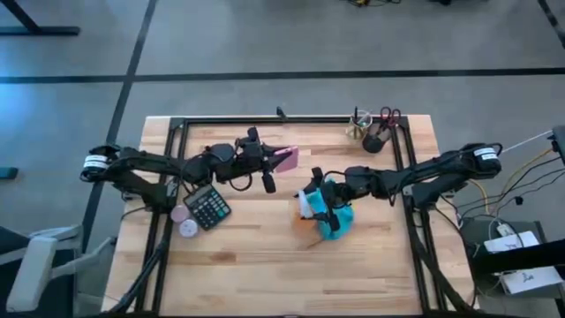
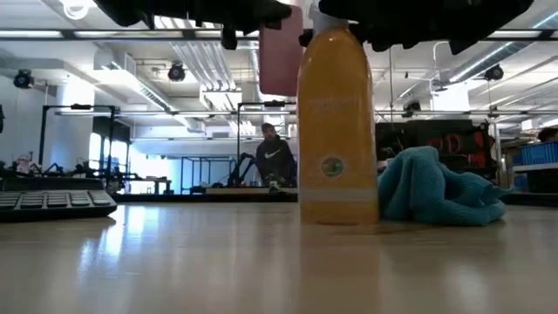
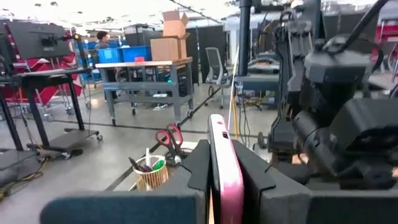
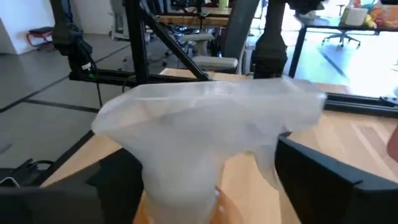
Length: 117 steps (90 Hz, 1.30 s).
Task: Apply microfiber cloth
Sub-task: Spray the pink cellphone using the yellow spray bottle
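Observation:
The turquoise microfiber cloth [image 1: 342, 218] [image 2: 436, 187] lies crumpled on the wooden table, right beside the orange spray bottle [image 2: 338, 131], with no gripper on it. The bottle stands upright on its base near the table's middle. My right gripper [image 1: 316, 201] [image 4: 211, 180] is around the bottle's white spray head [image 4: 211, 118]. To the left of the bottle, above the table, my left gripper [image 1: 272, 163] [image 3: 227, 180] is shut on a pink phone [image 1: 287, 159] [image 2: 281, 52]. My left gripper pinches the pink phone by its two flat faces [image 3: 225, 177], one finger [image 3: 198, 168] on each side. The fingers come level from the table's left. The phone stands on edge, lifted clear of the table. My right gripper has its two fingers [image 4: 323, 171] spread wide around the bottle's white spray head [image 4: 205, 162], one behind it and one at the trigger side. The fingers come about level from the table's right. The bottle stays upright with its base [image 2: 338, 218] on the table.
A black calculator [image 1: 207, 208] [image 2: 52, 202] and two small pink discs [image 1: 184, 221] lie at the left. A cup with pens [image 1: 360, 128] and a dark holder [image 1: 375, 141] with scissors stand at the far right. A black frame [image 1: 168, 177] runs along the table's sides.

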Each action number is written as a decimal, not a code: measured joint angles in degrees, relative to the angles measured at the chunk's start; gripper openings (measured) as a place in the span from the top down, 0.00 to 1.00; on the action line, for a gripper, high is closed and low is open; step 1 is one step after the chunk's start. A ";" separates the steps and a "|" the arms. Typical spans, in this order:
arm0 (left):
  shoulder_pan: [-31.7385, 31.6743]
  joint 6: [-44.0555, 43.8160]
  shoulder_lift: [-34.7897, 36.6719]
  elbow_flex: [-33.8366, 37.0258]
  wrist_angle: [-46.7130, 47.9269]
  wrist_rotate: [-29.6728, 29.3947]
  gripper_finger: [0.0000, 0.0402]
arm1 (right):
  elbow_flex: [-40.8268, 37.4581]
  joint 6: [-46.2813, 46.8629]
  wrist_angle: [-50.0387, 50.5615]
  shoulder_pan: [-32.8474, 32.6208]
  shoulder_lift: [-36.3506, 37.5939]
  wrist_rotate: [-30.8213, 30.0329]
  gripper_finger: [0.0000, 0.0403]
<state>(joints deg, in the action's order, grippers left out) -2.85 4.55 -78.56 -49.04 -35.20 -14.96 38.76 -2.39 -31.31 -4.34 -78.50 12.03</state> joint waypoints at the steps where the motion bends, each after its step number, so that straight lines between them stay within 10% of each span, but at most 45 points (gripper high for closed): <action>1: 0.00 0.25 0.00 0.00 0.09 0.01 0.96 | 0.00 0.01 0.07 -0.01 0.07 0.00 0.18; 16: 0.11 8.20 0.00 0.04 0.88 0.50 0.96 | 0.00 0.79 2.01 0.00 0.83 0.02 0.15; 41: 0.22 45.04 -1.74 1.03 2.15 0.21 0.96 | 0.00 2.66 4.83 -0.02 0.76 0.49 0.19; 64: 0.21 81.47 -9.36 1.01 0.78 -12.79 0.96 | 0.00 4.92 5.14 -0.02 0.76 0.44 0.22; 117: 7.46 117.41 -24.02 1.32 -16.94 -23.43 0.96 | -0.06 9.85 8.33 -1.78 0.70 2.54 0.25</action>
<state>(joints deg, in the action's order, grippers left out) 4.60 121.96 -102.58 -47.72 -52.13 -38.39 38.71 7.47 -22.98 -6.12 -77.80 14.57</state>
